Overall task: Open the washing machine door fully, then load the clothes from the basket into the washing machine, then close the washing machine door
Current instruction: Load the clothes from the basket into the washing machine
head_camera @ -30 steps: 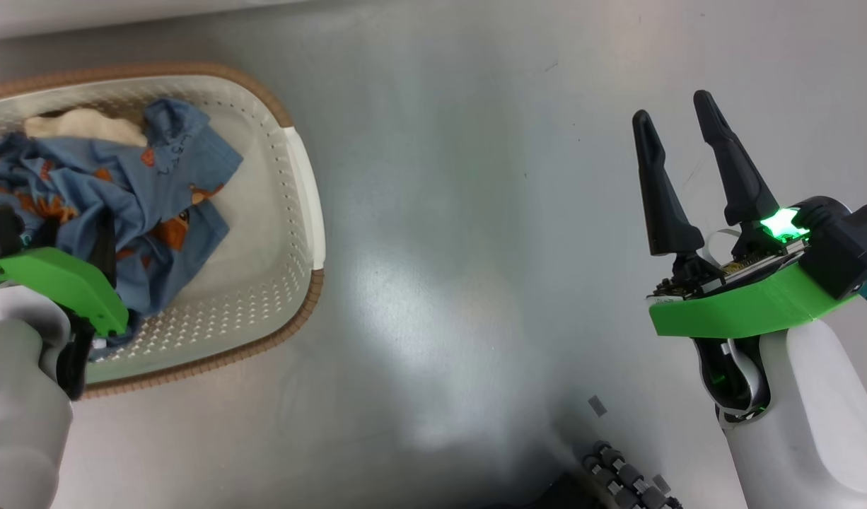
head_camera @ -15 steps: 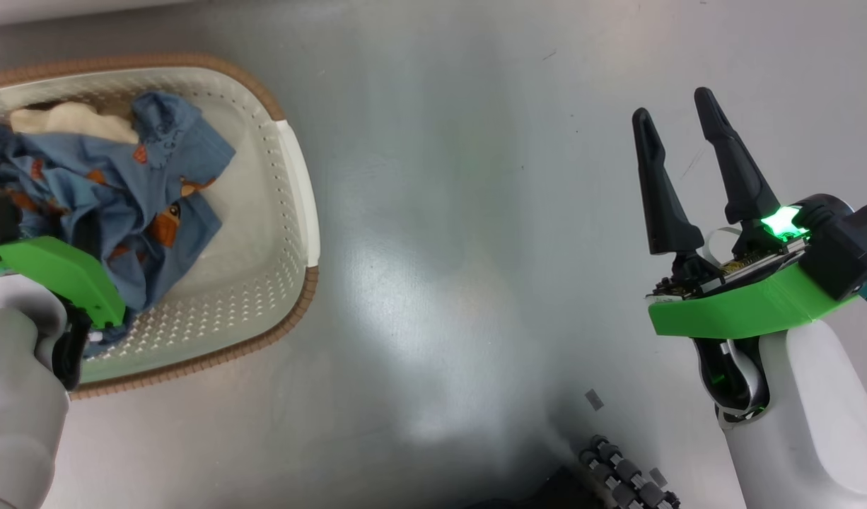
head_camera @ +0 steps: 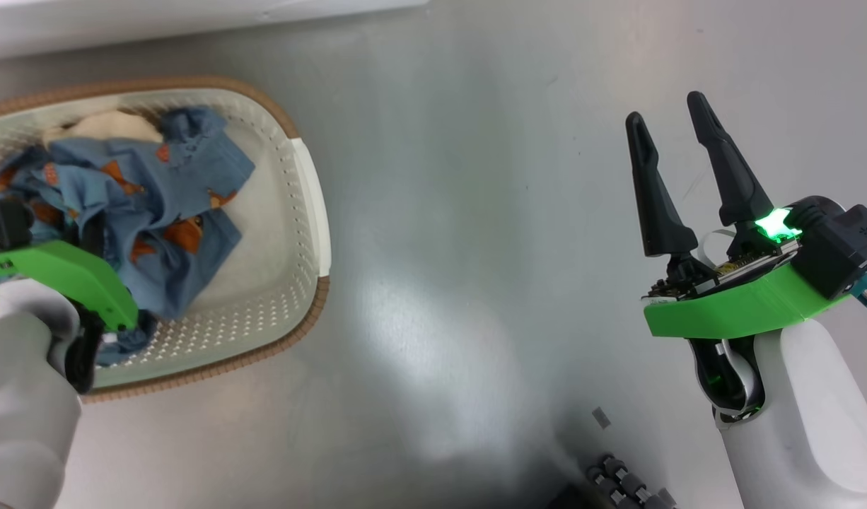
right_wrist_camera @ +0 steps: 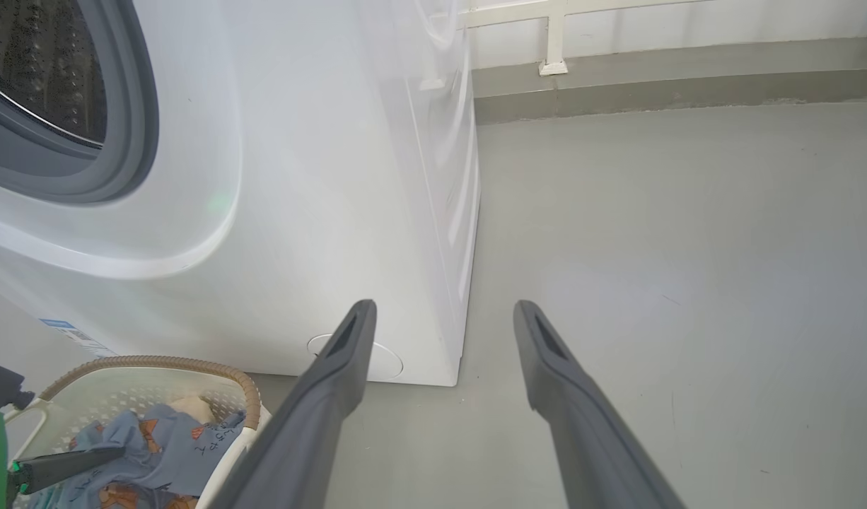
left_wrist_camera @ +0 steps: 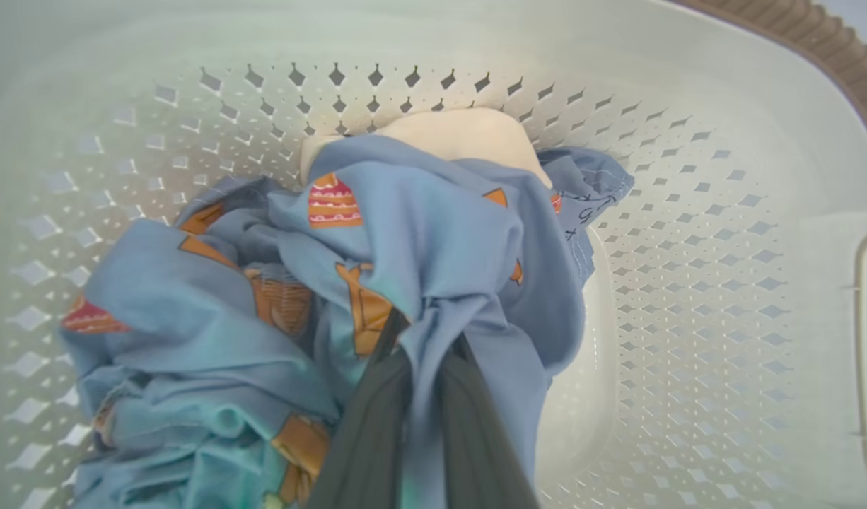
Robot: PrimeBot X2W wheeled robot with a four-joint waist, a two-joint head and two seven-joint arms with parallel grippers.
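Clothes: a crumpled heap of small light-blue fabric clothes (left_wrist_camera: 447,233) printed with orange-brown cartoon figures and striped cake shapes. A lump of cream-white cloth (left_wrist_camera: 462,134) is tucked behind the top of the heap.
Where they lie: inside a cream-white perforated plastic basket (head_camera: 313,205) with a brown woven-look rim. It stands on the glossy grey floor (head_camera: 476,212) at the robot's left, near the front of a big white boxy front-loading washing machine (right_wrist_camera: 299,177).
Left gripper: the left gripper (left_wrist_camera: 428,343) reaches down into the basket. Its two dark fingers are clenched on a fold of the blue cloth, which bunches between them.
Right gripper: the right gripper (head_camera: 663,106) hangs over bare floor, well apart from the basket, fingers spread wide and grasping nothing.
Machine front: a grey-blue rubber gasket (right_wrist_camera: 133,141) rings the steel perforated drum (right_wrist_camera: 37,63). A round white cap (right_wrist_camera: 387,364) sits low on the front.
Writing: dark handwritten marks run along a hem of the blue cloth, too small to read. A blue sticker (right_wrist_camera: 69,329) sits low on the machine's front, its print unreadable.
Hidden or cut off: the left fingertips are buried in cloth. The basket's left end runs off the head view. Only part of the drum opening falls within the right wrist view.
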